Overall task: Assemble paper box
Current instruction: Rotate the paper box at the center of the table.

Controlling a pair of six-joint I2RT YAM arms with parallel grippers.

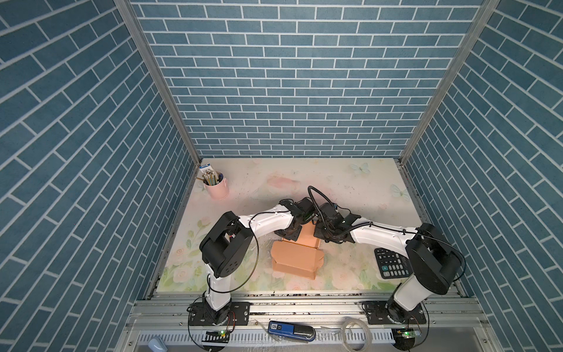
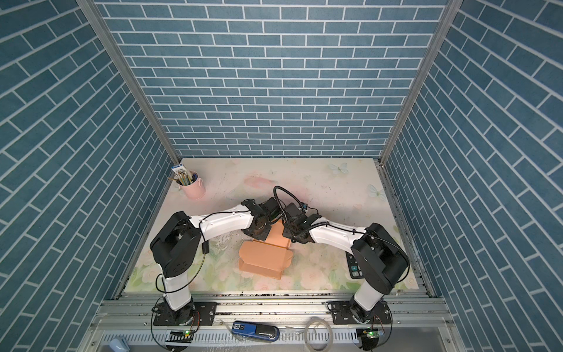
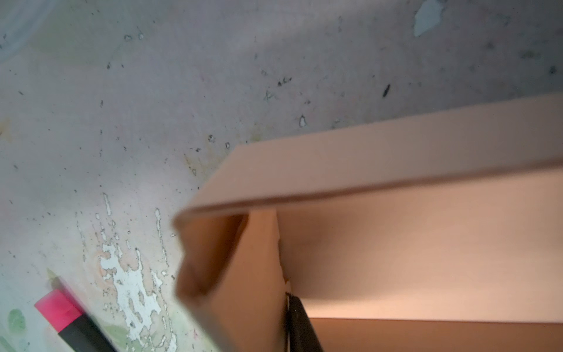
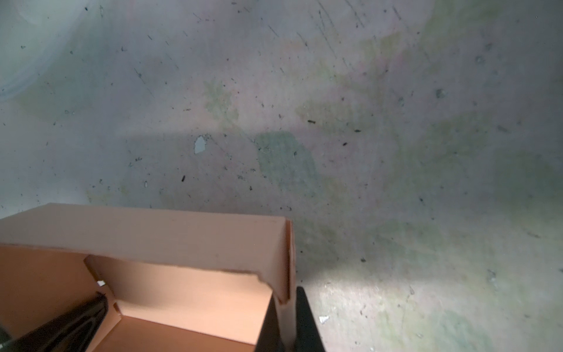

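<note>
The peach-orange paper box (image 1: 297, 257) sits mid-table in both top views, also (image 2: 263, 259). Its lid panel lies flat toward the front, and the open tray part (image 1: 309, 236) stands between the two wrists. My right gripper (image 4: 288, 332) is shut on the tray's side wall (image 4: 288, 262), one dark finger on each face. At the opposite wall (image 3: 262, 274), only one finger (image 3: 300, 323) of my left gripper (image 3: 286, 307) shows, just inside the tray. A blurred folded flap (image 3: 210, 253) hides the other, so its state is unclear.
A black calculator (image 1: 393, 263) lies at the right, partly under the right arm. A pink cup of pencils (image 1: 217, 186) stands at the back left. A pink-and-black pen-like thing (image 3: 67, 317) lies on the worn floral mat beside the box. A blue device (image 1: 291, 330) rests on the front rail.
</note>
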